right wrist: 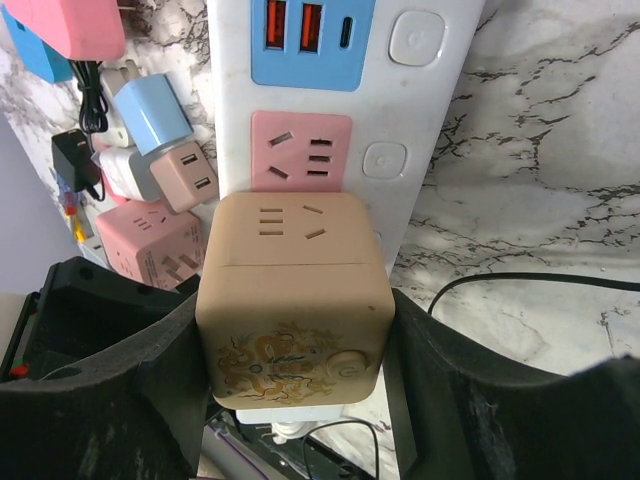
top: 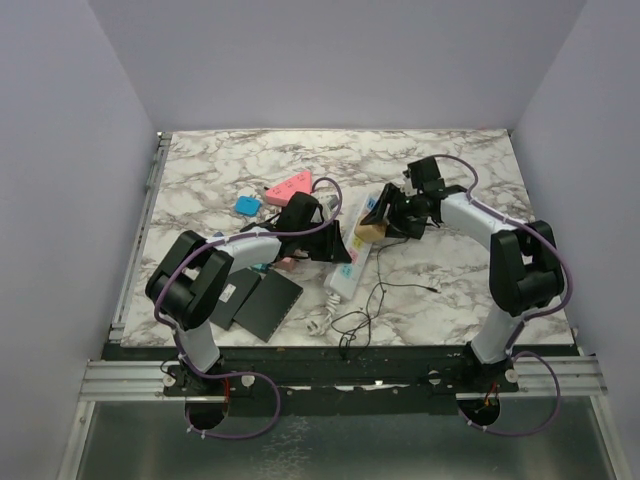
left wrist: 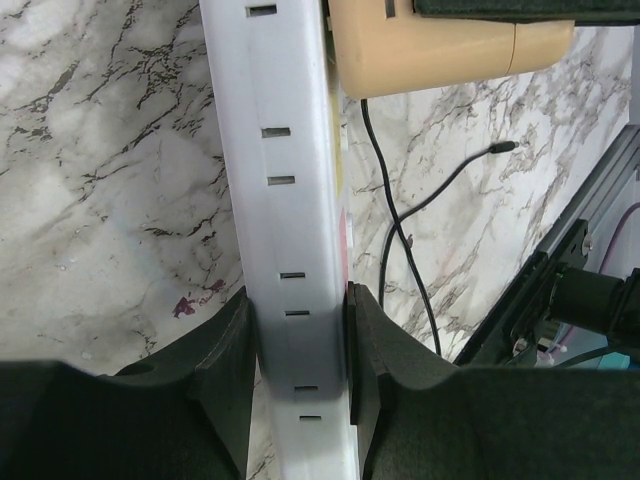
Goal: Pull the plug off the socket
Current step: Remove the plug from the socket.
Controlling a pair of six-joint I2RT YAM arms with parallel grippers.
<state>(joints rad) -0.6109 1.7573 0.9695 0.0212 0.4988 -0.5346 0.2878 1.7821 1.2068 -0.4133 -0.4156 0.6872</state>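
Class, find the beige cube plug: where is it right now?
In the right wrist view, the plug sits mid-frame on the socket, just below its pink outlet, clamped in the right gripper.

The marble-patterned tabletop [top: 450, 180] carries the white socket [top: 346, 277] around its middle, lying lengthwise from the centre toward the near edge. Its white cord [top: 322, 322] curls at the near edge, beside a thin black cable [top: 375, 295] looping there. 2 flat black pads [top: 268, 305] lie side by side toward the near left corner. Between the centre and the left edge sit a pink triangular piece [top: 290, 187] and a small blue block [top: 246, 205]. Just beside the socket lie small adapters: 1 pale blue [right wrist: 152, 112], 1 pink cube [right wrist: 150, 245].
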